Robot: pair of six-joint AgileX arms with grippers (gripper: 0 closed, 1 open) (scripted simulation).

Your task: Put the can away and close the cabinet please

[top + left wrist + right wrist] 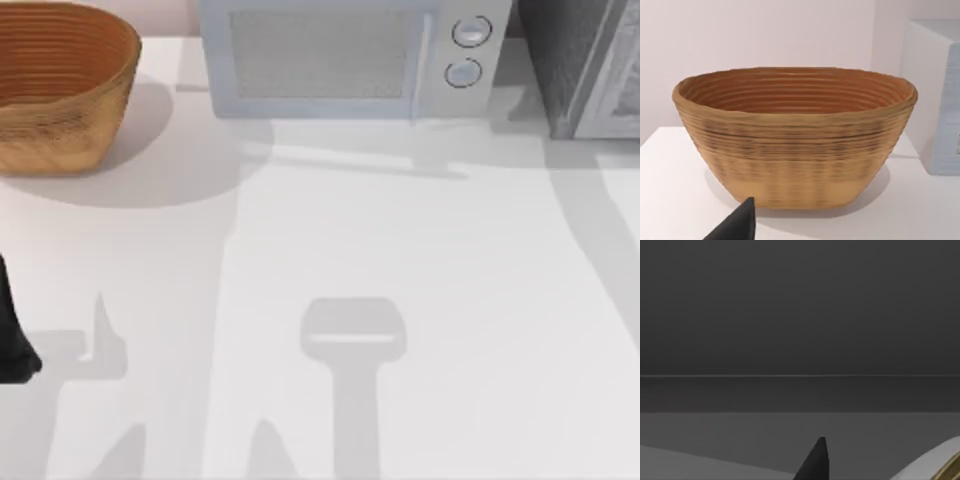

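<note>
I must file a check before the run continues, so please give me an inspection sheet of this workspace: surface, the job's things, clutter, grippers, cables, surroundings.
Surface: white table, crossed by shadows.
Job's things: grey cabinet at the far right corner.
Clutter: woven basket at the far left; white microwave to its right, door shut.
Grippers: left gripper at the table's left side, facing the basket; right gripper, its wrist view is dark.
Cables: nothing seen.
Surroundings: pale wall behind the basket.
</note>
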